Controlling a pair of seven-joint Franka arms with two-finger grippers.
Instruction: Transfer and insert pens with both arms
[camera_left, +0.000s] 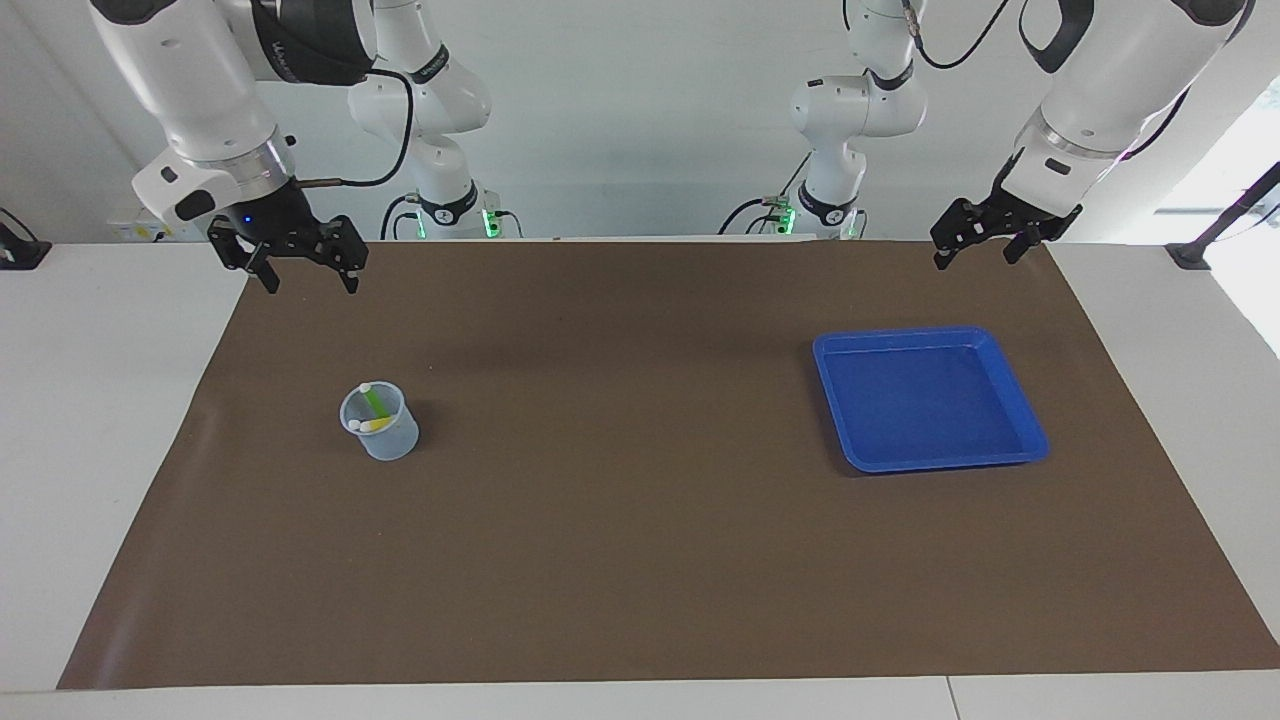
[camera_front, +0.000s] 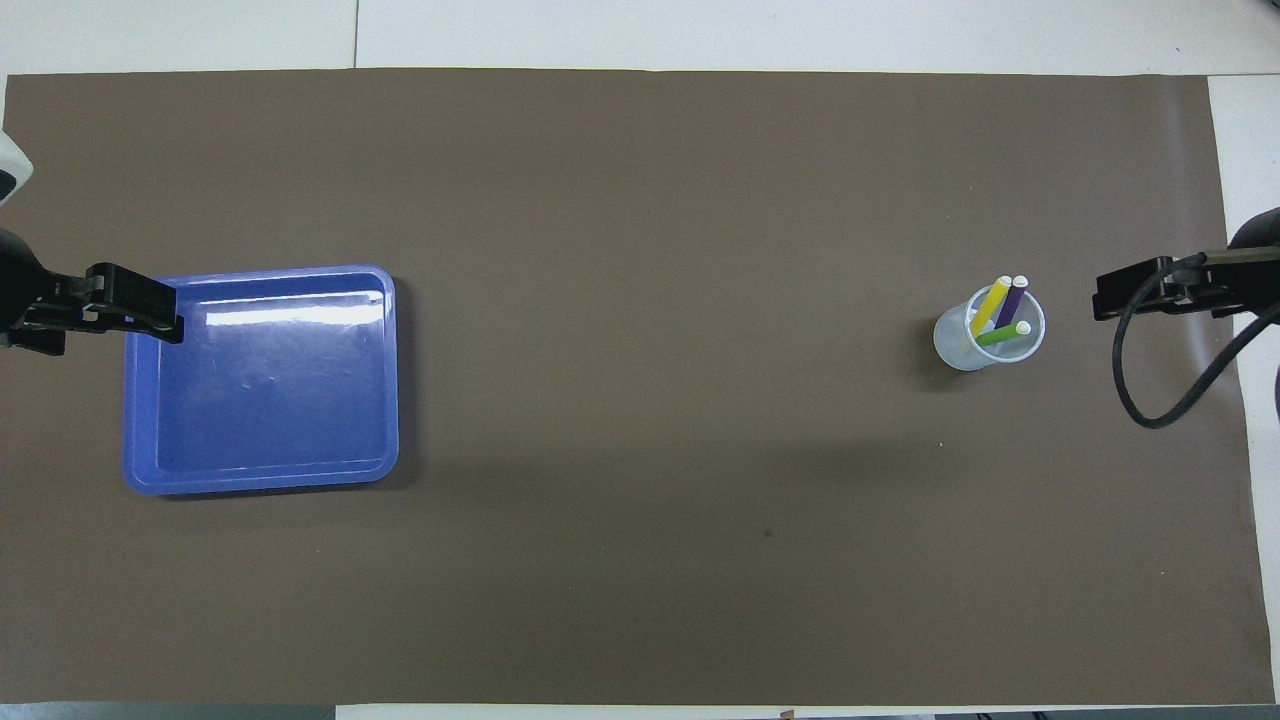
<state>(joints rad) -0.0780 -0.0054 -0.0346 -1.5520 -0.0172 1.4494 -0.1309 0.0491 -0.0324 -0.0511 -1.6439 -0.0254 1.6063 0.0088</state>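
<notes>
A clear plastic cup (camera_left: 382, 425) (camera_front: 987, 332) stands on the brown mat toward the right arm's end. The three pens stand in it, pale caps up: green (camera_left: 376, 402) (camera_front: 1000, 335), yellow (camera_left: 378, 425) (camera_front: 990, 305) and purple (camera_front: 1012, 300). The purple one is barely visible in the facing view. My right gripper (camera_left: 308, 272) is open and empty, up in the air over the middle of the mat's right side. My left gripper (camera_left: 978, 256) is open and empty, raised over the mat's other end, above the tray.
A blue square tray (camera_left: 900, 336) (camera_front: 260, 272) lies on the mat (camera_left: 640, 560) toward the left arm's end, with nothing in it. The bases of my own two white arms, with green lights (camera_left: 440, 150) (camera_left: 850, 120), stand by the table edge nearest the robots.
</notes>
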